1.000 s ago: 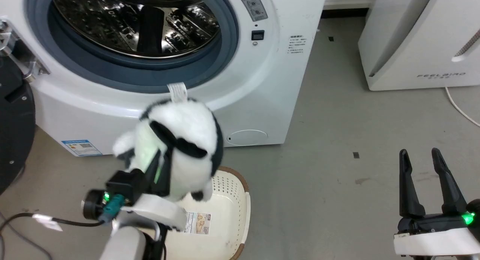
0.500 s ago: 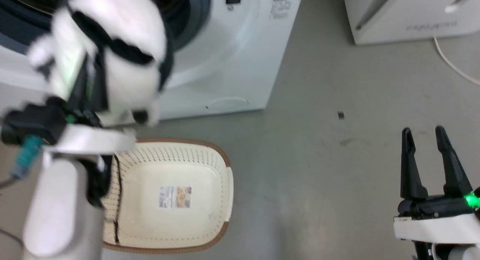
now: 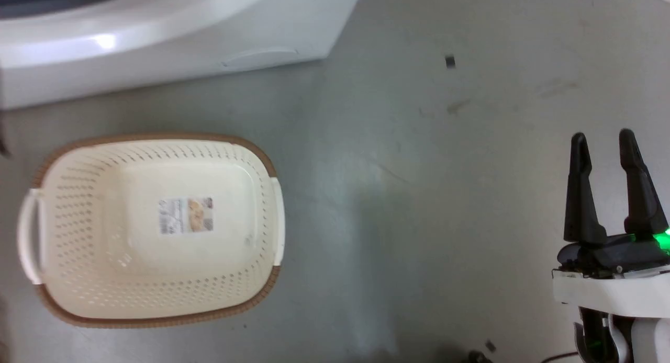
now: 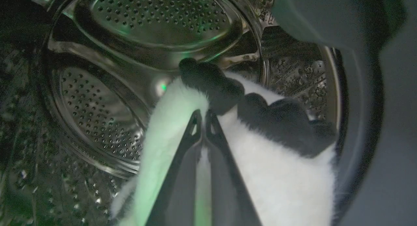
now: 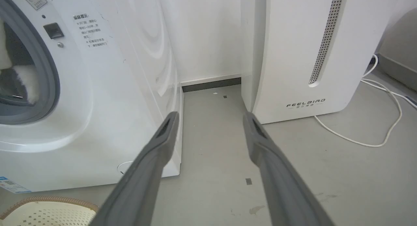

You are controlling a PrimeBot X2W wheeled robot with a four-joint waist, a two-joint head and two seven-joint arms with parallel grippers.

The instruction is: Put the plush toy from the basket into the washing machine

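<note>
Carried from its place before the porthole a second ago, the plush toy (image 4: 260, 174) now hangs inside the mouth of the washing machine (image 3: 157, 38), while the head camera has dipped toward the floor (image 3: 419, 222). Nearest, the basket (image 3: 157, 139) lies emptied, with nothing but the label sticker (image 3: 186, 215) on its bottom. At the near right, the right gripper (image 3: 602, 138) hangs idle, fingers spread and holding nothing. Farther in, the left gripper (image 4: 202, 121) pinches a fold of the panda's white fur, fingers nearly together, with the perforated steel drum (image 4: 97, 115) beyond. Lifting and carrying look complete. What seems left is letting go and drawing the arm out.
</note>
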